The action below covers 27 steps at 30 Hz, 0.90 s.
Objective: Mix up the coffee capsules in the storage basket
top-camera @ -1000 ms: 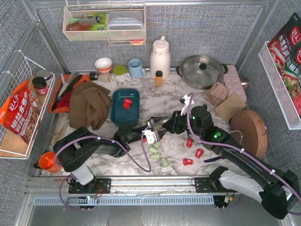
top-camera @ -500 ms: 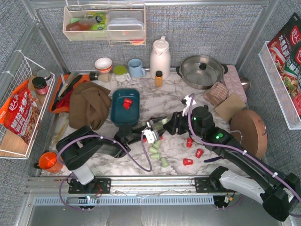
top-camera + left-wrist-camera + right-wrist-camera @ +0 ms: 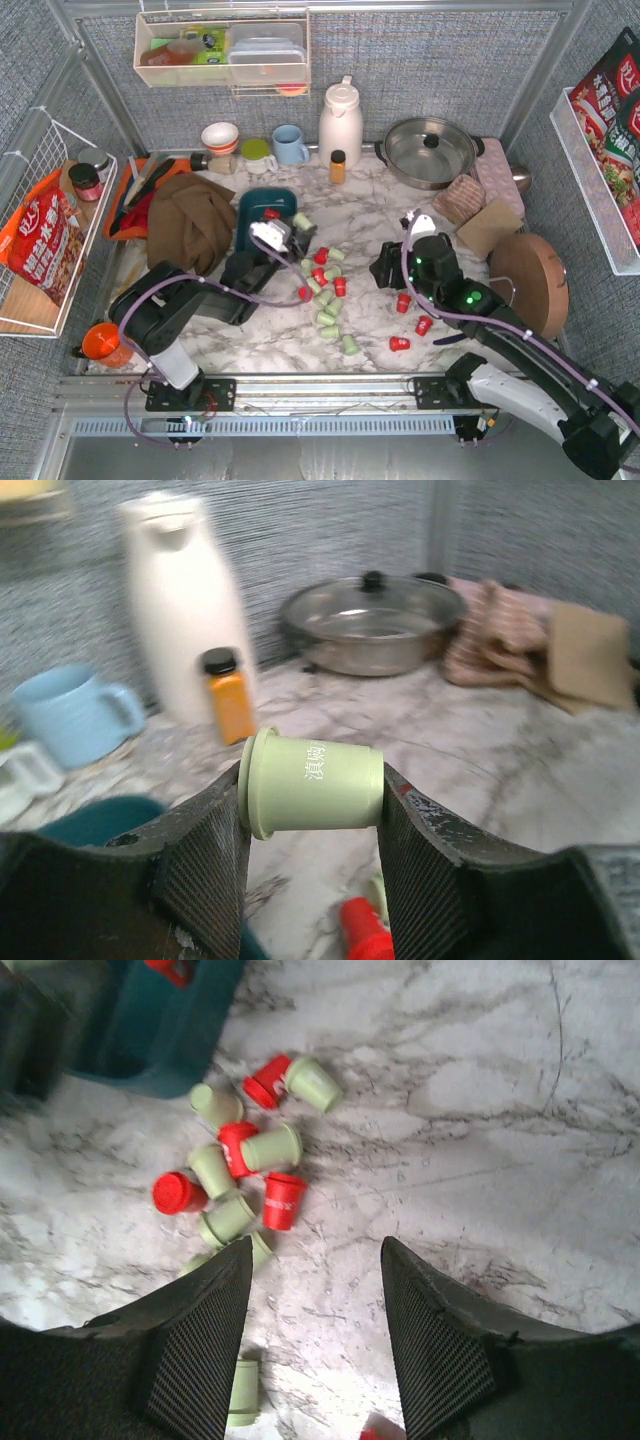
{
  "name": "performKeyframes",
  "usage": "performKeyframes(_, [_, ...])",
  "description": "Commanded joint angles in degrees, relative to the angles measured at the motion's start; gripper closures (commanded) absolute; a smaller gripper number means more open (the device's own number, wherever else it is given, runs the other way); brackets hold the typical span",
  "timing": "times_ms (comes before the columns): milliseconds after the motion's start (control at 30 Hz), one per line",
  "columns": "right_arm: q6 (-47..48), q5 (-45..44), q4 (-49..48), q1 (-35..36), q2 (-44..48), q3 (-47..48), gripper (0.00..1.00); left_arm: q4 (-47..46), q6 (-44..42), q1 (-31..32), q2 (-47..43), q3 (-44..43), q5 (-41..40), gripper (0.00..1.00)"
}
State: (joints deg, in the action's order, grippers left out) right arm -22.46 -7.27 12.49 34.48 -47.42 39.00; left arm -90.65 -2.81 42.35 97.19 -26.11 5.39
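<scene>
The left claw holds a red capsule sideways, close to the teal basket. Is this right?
Not quite. The left wrist view shows the capsule in the left claw is pale green, not red. It is held sideways, close to the teal basket.

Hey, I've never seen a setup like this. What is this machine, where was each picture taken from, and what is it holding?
These are two robot arms bolted to the near edge of a marble table. The wide picture looks down from above and behind them. The other two come from a camera on each wrist. Red and pale green coffee capsules lie scattered on the table beside a teal storage basket, which has one red capsule inside. The left hand grips one green capsule by the basket. The right hand is open and empty.
</scene>
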Motion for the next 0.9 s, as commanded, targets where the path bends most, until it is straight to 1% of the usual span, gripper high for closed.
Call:
performKeyframes(0, [0.4, -1.1, -1.6, 0.1, -3.6, -1.1, 0.42, 6.5, 14.0, -3.2, -3.1, -0.7, -11.5, 0.62])
performKeyframes(33, [0.4, -0.4, -2.2, 0.1, -5.1, -1.2, 0.42, 12.9, 14.7, -3.4, -4.3, -2.0, -14.3, 0.62])
performKeyframes(67, [0.1, 0.3, -3.0, 0.2, -6.5, -1.2, 0.42, 20.4, 15.9, -3.7, -5.7, -5.0, -16.9, 0.62])
performKeyframes(167, [-0.9, 2.3, -6.3, 0.7, -11.6, -1.5, 0.43, 46.5, 21.6, -5.2, -5.5, -15.2, -23.7, 0.61])
performKeyframes(200, [-1.2, 2.7, -7.5, 1.1, -13.5, -1.5, 0.43, 53.3, 23.4, -5.8, -4.6, -18.3, -24.3, 0.60])
performKeyframes(267, [-1.5, 2.7, -9.7, 2.2, -17.2, -1.2, 0.44, 61.4, 25.7, -6.7, -2.5, -22.2, -24.4, 0.60])
performKeyframes(400, [-1.6, 2.0, -12.5, 5.5, -24.7, 0.4, 0.45, 66.5, 28.6, -7.5, 0.7, -24.7, -25.3, 0.58])
performKeyframes(533, [-0.8, -0.7, -13.6, 8.4, -31.1, 2.3, 0.45, 70.1, 30.3, -8.3, 3.2, -26.8, -25.6, 0.55])
performKeyframes(667, [-0.7, -1.9, -15.3, 9.7, -36.2, 3.6, 0.45, 71.7, 30.3, -8.5, 3.7, -27.8, -26.4, 0.50])
performKeyframes(767, [-0.7, -3.4, -16.1, 10.2, -39.2, 4.2, 0.46, 72.0, 29.8, -8.6, 3.2, -27.6, -27.5, 0.41])
performKeyframes(867, [-0.9, -5.1, -17.3, 10.4, -40.9, 4.4, 0.48, 72.0, 29.0, -8.6, 2.3, -27.2, -28.3, 0.28])
